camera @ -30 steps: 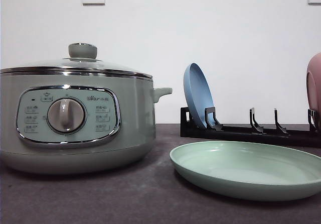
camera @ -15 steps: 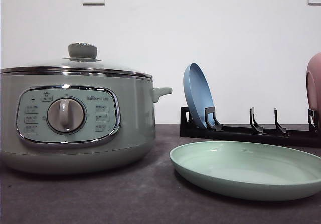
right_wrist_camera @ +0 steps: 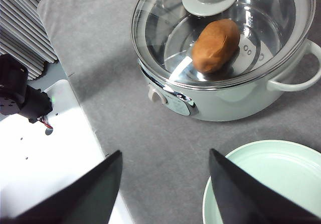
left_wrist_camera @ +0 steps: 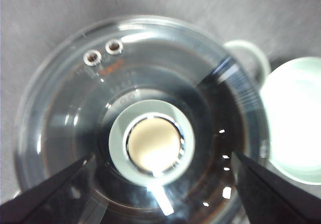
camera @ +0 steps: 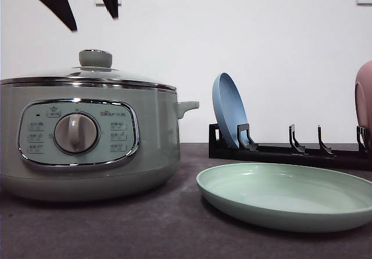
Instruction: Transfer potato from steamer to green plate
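While my left tool (left_wrist_camera: pixel 158 189) hangs spread above the steamer (camera: pixel 87 143), its lidded potato (right_wrist_camera: pixel 215 45) looks firm, best pinched mid-body.

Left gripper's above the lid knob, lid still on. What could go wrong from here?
1. The open left gripper must straddle the round sage-green lid knob; a shallow or off-centre pinch could let the glass lid slip.
2. The lifted lid may swing toward the pale mint-green plate beside the steamer.
3. The lumpy orange-brown potato could roll when grasped.

Grey felt-covered table (camera: pixel 145 230), steamer (camera: pixel 87 137), green plate (camera: pixel 290 198), black plate rack (camera: pixel 290 151) resting on it
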Robot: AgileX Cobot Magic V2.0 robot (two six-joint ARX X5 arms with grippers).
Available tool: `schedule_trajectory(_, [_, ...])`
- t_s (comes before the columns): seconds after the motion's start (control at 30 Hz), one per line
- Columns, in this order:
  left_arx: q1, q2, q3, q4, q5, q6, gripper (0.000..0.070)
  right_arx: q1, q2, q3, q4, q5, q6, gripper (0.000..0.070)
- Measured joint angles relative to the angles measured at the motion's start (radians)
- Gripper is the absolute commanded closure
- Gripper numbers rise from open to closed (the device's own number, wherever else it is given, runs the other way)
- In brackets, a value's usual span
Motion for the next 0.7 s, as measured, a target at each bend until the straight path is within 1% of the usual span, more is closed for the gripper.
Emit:
schedule_trajectory(0.27, [-0.005, 0.086, 0.0, -0.001, -0.013, 0.001, 0.0157, 0.0, 0.0, 0.0, 0.0, 0.0, 0.0, 0.0359])
schedule_trajectory(0.7, [-0.005, 0.126, 0.001, -0.006, -0.013, 0.004, 0.0157, 0.0, 0.0, 0.0, 0.0, 0.006, 0.0, 0.0359])
